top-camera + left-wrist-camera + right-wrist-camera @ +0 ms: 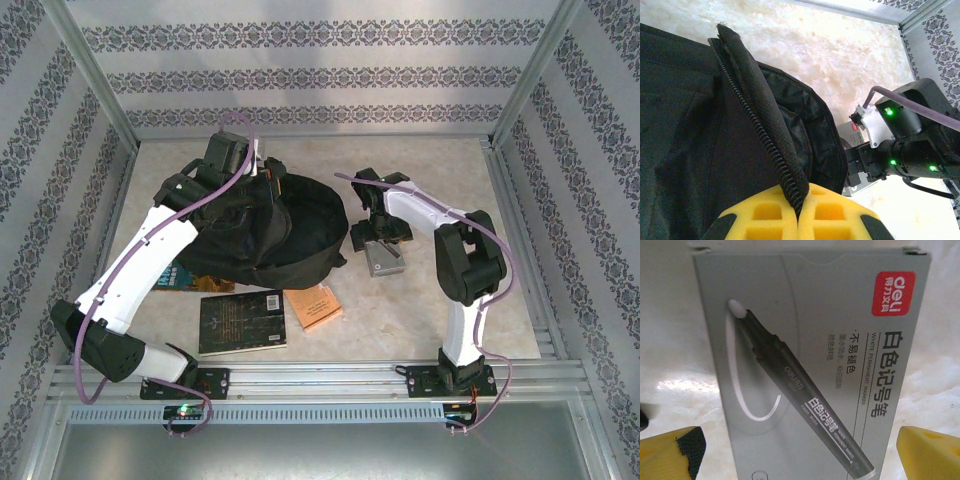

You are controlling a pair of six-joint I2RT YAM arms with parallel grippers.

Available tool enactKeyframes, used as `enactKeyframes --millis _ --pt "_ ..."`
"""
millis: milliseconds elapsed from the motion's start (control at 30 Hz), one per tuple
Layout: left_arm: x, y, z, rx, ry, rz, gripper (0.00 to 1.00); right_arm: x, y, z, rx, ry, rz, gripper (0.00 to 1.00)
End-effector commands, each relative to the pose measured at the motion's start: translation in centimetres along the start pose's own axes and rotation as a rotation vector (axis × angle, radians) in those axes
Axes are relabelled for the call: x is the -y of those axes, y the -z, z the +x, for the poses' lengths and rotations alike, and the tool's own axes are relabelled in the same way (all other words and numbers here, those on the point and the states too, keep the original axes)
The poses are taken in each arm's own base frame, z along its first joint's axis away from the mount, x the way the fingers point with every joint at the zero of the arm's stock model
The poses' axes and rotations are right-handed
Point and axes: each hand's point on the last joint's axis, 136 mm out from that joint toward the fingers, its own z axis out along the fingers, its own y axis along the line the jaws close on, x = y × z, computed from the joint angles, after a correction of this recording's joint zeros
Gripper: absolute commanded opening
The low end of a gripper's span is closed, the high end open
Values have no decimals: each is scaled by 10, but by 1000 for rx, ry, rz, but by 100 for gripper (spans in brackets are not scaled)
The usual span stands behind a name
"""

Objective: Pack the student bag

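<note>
While left end effector (799,215) pinches student bag (300,225) at right-pointing mouth, right (800,452) gapes empty.

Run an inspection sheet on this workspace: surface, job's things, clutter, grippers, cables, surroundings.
Surface: pale marbled table, no spills seen.
Job's things: black bag lies centre-left with its zip edge lifted. In front of it lie a dark book, an orange booklet and a third book, partly hidden. A grey marker box sits right of the bag.
Clutter: nothing seen.
Grippers: left gripper shut on the bag's zip edge; right gripper open over the marker box.
Cables: left cable and right cable, both purple, each run along an arm.
Surroundings: patterned walls, metal frame.
</note>
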Motion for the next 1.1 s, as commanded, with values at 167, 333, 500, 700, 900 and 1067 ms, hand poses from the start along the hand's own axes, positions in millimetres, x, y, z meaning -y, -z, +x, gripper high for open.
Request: enactKeyframes --millis 167,333,500,700,900,1067 --pt "12 16 -4 45 -16 47 0 11 -14 7 -51 -56 -32 98" --pt "13 14 -5 44 -15 49 0 7 -24 15 -82 -62 -75 98" --pt "14 12 -7 43 -13 54 0 0 -27 17 -89 -34 -72 98" --pt "16 10 -9 40 -14 54 0 0 -26 17 -66 -22 -45 91" --pt "16 10 -9 41 -15 53 0 12 -1 12 22 -75 -32 83" --pt "16 11 -10 45 -15 53 0 12 21 13 77 -130 -71 81"
